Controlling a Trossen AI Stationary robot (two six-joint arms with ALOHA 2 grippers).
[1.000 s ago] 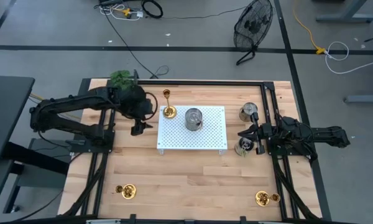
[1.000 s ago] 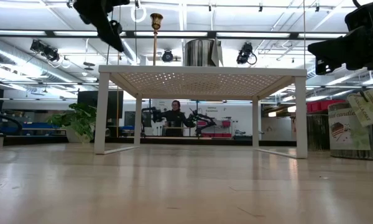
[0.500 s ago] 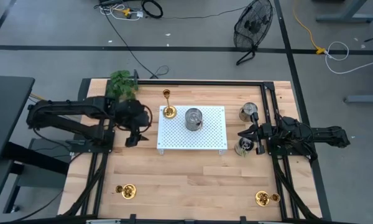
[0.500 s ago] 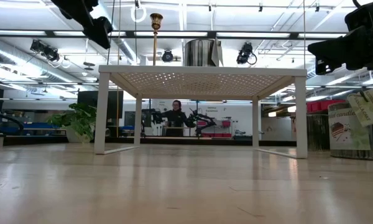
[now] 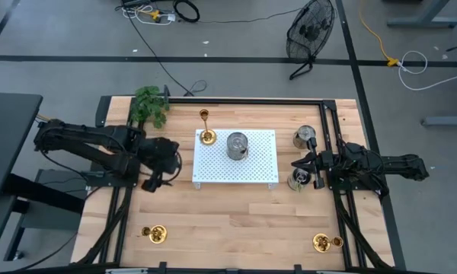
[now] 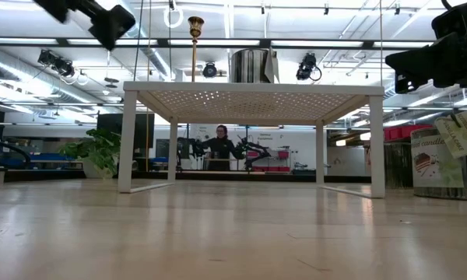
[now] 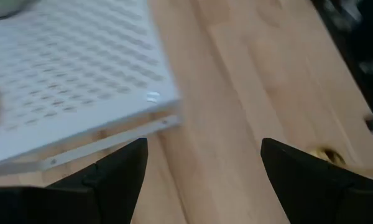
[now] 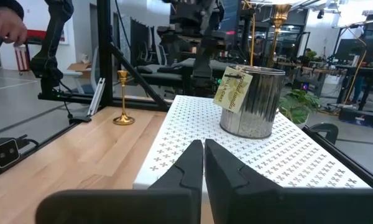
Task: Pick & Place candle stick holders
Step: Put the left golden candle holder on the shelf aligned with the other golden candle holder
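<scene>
A perforated rack (image 5: 255, 164) stands mid-table (image 5: 228, 228), nearer the far edge. A tin (image 5: 237, 145) sits on it. The tall holder (image 5: 206, 129) stands on the rack's far left corner. Two tins (image 5: 305, 138) stand right of the rack. A plant (image 5: 148, 105) sits at the far left corner. Short holders lie near the front left (image 5: 155, 234) and front right (image 5: 322, 243) corners.

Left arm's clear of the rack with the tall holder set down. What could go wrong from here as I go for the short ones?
The tall candle stick holder stands at the white rack's very corner; a knock could topple it. The left gripper, open, is already left of the rack, with a clear way to the front left short holder. The other short holder lies near the right arm's side, but the right gripper is shut beside two tins.
</scene>
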